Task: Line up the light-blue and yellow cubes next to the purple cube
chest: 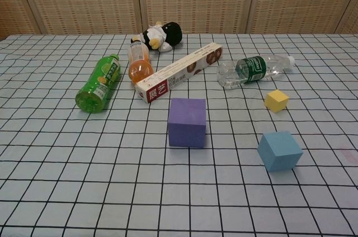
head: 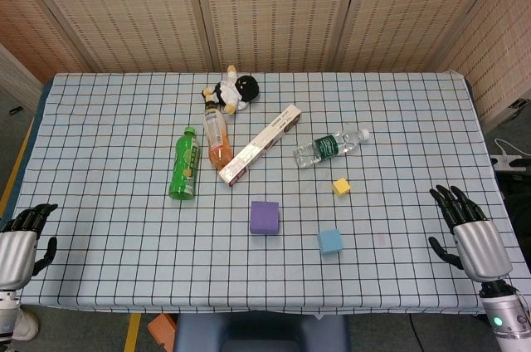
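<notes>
The purple cube [head: 265,217] [chest: 187,122] sits near the middle of the checked tablecloth. To its right and slightly nearer me lies the light-blue cube [head: 329,242] [chest: 279,150]. The small yellow cube [head: 341,187] [chest: 276,100] rests farther back on the right, tilted on the grid. My left hand [head: 20,240] hovers at the table's left front edge, fingers spread and holding nothing. My right hand [head: 470,232] is at the right front edge, also spread and holding nothing. Neither hand shows in the chest view.
Behind the cubes lie a green bottle [head: 185,164], an orange-drink bottle [head: 216,138], a long biscuit box [head: 260,144], a clear water bottle [head: 329,146] and a plush toy [head: 233,91]. Woven screens stand behind the table [head: 108,227].
</notes>
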`<state>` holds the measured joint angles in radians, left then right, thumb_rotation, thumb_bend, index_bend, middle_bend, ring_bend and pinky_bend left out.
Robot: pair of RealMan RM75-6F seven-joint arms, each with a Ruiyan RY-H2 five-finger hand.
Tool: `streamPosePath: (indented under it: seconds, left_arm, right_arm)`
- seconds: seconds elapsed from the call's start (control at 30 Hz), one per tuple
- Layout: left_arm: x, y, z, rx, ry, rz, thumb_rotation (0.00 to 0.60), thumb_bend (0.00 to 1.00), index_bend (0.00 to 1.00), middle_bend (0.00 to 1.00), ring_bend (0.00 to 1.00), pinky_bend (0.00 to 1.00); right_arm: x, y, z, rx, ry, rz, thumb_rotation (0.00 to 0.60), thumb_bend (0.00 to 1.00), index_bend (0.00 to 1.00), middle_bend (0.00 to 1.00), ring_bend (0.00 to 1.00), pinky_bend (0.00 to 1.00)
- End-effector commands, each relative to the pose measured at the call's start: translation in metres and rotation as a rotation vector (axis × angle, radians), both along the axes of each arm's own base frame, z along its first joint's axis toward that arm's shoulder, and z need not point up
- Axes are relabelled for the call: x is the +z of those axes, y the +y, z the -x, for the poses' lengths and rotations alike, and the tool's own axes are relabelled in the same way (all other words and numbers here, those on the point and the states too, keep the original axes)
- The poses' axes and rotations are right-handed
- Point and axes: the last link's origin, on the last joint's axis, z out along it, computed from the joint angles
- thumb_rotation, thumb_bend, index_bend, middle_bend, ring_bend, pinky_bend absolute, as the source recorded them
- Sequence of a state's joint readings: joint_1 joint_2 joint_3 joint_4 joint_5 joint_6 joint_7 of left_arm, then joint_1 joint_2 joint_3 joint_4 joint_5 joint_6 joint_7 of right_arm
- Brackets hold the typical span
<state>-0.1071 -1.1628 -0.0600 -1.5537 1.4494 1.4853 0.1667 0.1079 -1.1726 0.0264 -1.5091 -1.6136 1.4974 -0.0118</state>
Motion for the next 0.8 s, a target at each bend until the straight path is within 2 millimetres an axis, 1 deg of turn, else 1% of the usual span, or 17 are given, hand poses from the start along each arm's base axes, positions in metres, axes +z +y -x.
streamPosePath:
  seconds: [0.03, 0.13, 0.23, 0.3, 0.33, 0.4, 0.43, 0.47, 0.5, 0.57, 0.6, 0.67, 0.8]
  left_arm:
    - [-0.002, -0.004, -0.002, 0.011, -0.105, 0.099, 0.600, 0.50, 0.18, 0.17, 0.18, 0.32]
    - [-0.002, -0.002, 0.000, 0.020, -0.060, 0.092, 0.600, 0.50, 0.18, 0.17, 0.18, 0.32]
    - [-0.003, -0.001, 0.000, 0.029, -0.080, 0.095, 0.600, 0.50, 0.18, 0.17, 0.18, 0.32]
    - [-0.002, 0.001, 0.000, 0.029, -0.097, 0.101, 0.600, 0.50, 0.18, 0.17, 0.18, 0.32]
    - [-0.002, 0.001, 0.001, 0.031, -0.093, 0.104, 0.600, 0.50, 0.18, 0.17, 0.18, 0.32]
    - [-0.003, 0.001, 0.002, 0.035, -0.086, 0.111, 0.600, 0.50, 0.18, 0.17, 0.18, 0.32]
    - [-0.003, 0.000, 0.002, 0.037, -0.088, 0.114, 0.600, 0.50, 0.18, 0.17, 0.18, 0.32]
    - [-0.003, 0.000, 0.002, 0.036, -0.091, 0.116, 0.600, 0.50, 0.18, 0.17, 0.18, 0.32]
    - [-0.003, 0.000, 0.001, 0.033, -0.095, 0.116, 0.600, 0.50, 0.18, 0.17, 0.18, 0.32]
    - [-0.002, -0.001, 0.000, 0.027, -0.092, 0.115, 0.600, 0.50, 0.18, 0.17, 0.18, 0.32]
    - [-0.002, -0.002, 0.000, 0.028, -0.091, 0.115, 0.600, 0.50, 0.18, 0.17, 0.18, 0.32]
    - [-0.002, -0.002, 0.001, 0.037, -0.100, 0.116, 0.600, 0.50, 0.18, 0.17, 0.18, 0.32]
    - [-0.002, -0.001, 0.002, 0.046, -0.109, 0.117, 0.600, 0.50, 0.18, 0.17, 0.18, 0.32]
  right_arm:
    - [0.000, -0.001, 0.001, -0.023, -0.002, -0.001, 0.600, 0.20, 0.00, 0.05, 0.00, 0.20]
    - [-0.001, -0.002, 0.002, -0.044, 0.001, -0.012, 0.600, 0.20, 0.01, 0.05, 0.00, 0.20]
    - [-0.003, -0.003, 0.002, -0.066, 0.006, -0.045, 0.600, 0.20, 0.05, 0.05, 0.00, 0.21]
    - [-0.004, -0.005, 0.001, -0.057, 0.021, -0.054, 0.600, 0.20, 0.07, 0.06, 0.02, 0.24]
    - [-0.005, -0.007, -0.001, -0.040, 0.030, -0.049, 0.600, 0.20, 0.08, 0.09, 0.06, 0.29]
    - [-0.008, -0.009, -0.002, -0.006, 0.038, -0.025, 0.600, 0.20, 0.07, 0.18, 0.20, 0.42]
    - [-0.010, -0.010, -0.002, 0.008, 0.039, -0.018, 0.600, 0.19, 0.07, 0.23, 0.28, 0.51]
    - [-0.012, -0.010, -0.002, 0.020, 0.037, -0.013, 0.600, 0.18, 0.08, 0.29, 0.37, 0.59]
    - [-0.014, -0.009, -0.002, 0.035, 0.031, -0.014, 0.600, 0.17, 0.09, 0.33, 0.41, 0.64]
    - [-0.016, -0.008, -0.002, 0.057, 0.017, -0.023, 0.600, 0.15, 0.15, 0.45, 0.53, 0.74]
    - [-0.016, -0.008, -0.002, 0.068, 0.010, -0.028, 0.600, 0.15, 0.17, 0.48, 0.56, 0.76]
    - [-0.018, -0.011, -0.003, 0.082, -0.004, -0.042, 0.600, 0.13, 0.22, 0.58, 0.65, 0.85]
    - [-0.020, -0.016, -0.004, 0.084, 0.007, -0.075, 0.600, 0.09, 0.25, 0.67, 0.73, 0.92]
